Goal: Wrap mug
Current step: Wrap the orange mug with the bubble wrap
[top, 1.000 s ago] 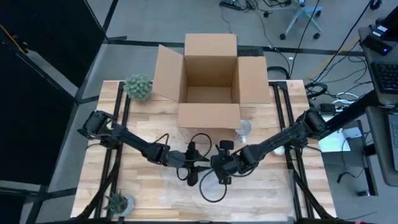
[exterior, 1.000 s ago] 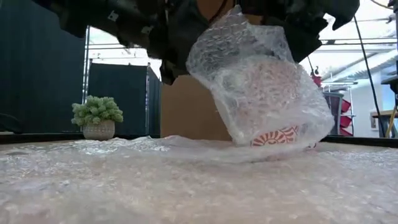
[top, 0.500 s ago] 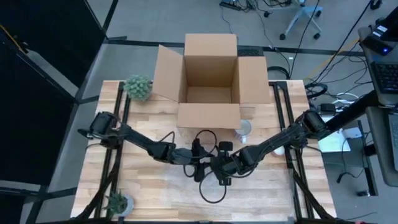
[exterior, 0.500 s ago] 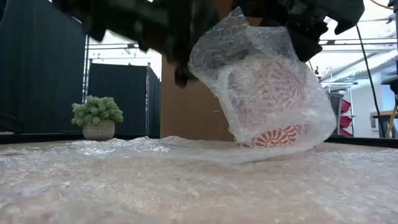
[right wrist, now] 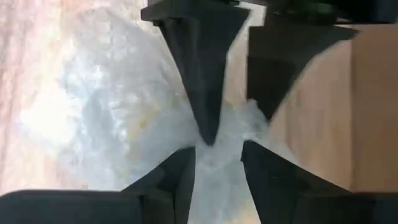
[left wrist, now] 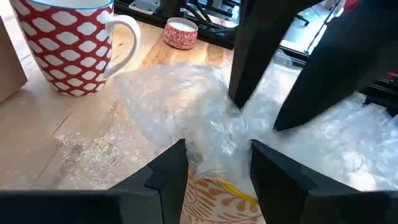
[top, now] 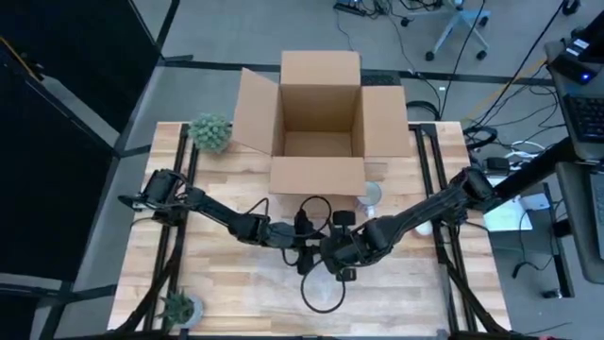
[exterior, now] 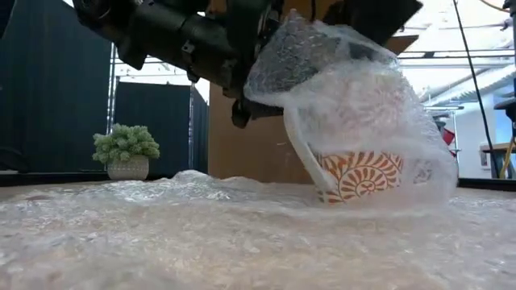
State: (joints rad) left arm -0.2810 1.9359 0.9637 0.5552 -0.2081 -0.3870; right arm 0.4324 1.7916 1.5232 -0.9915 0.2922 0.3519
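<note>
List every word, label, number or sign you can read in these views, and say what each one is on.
None can be read in any view.
Orange mug under bubble wrap: swirl pattern only, no letters.
Red mug: white diamond pattern only.
Box: plain, no print showing.
Small red pot: any marking is too small to read.

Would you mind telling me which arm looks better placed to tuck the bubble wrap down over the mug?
Probably the right: both grippers, left gripper and right gripper, pinch the bubble wrap above the mug, but its loose side faces the right arm.
</note>
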